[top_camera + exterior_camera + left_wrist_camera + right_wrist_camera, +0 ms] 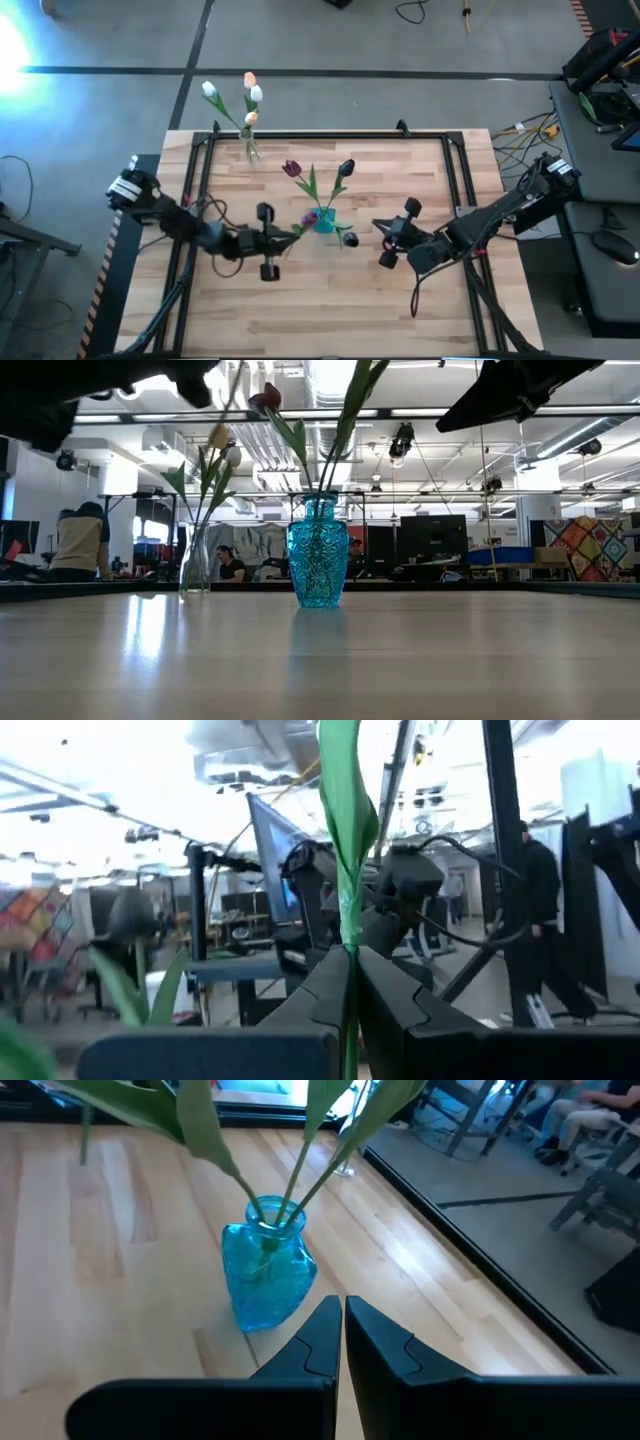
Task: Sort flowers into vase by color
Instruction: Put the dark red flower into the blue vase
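The left gripper (pixel 293 235), clamped on a flower stem (pixel 349 870) standing upright, sits just beside the blue vase (pixel 324 221) mid-table; bare wood lies nearer. The right gripper (pixel 376 224) is closed, empty.

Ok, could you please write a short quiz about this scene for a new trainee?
1. True or false: the dark tulips stand in the blue vase.
2. What does the left claw grip? A: a green stem. B: a vase. C: nothing.
3. Fill in: the right claw is ___ and empty.
Key: 1 true; 2 A; 3 shut.
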Controlling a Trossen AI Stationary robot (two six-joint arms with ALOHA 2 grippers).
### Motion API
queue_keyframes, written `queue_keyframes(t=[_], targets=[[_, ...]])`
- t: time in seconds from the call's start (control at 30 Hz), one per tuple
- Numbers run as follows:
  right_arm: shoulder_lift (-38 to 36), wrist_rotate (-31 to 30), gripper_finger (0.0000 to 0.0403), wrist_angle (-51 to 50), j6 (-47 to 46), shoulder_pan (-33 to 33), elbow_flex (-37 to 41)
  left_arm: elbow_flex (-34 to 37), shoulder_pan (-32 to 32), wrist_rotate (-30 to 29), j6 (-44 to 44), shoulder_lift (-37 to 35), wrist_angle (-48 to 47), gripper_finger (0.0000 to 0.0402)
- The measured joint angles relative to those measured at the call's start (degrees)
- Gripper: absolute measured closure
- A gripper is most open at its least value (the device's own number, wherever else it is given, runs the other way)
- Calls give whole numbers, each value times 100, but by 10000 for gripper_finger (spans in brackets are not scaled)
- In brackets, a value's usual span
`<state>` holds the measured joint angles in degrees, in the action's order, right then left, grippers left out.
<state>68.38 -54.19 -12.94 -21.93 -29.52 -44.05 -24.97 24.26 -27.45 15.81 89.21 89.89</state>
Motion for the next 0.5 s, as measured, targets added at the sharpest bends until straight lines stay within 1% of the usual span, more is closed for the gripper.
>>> queue_keyframes(t=[0.17,0.33,0.5], targets=[[0,-1,390,4,144,2,9,-569,-686,1032,144,329,8,401],[0,-4,390,9,203,2,9,-1051,-1226,1449,314,645,16,401],[0,-3,390,15,244,2,20,-1342,-1630,1881,308,916,8,401]])
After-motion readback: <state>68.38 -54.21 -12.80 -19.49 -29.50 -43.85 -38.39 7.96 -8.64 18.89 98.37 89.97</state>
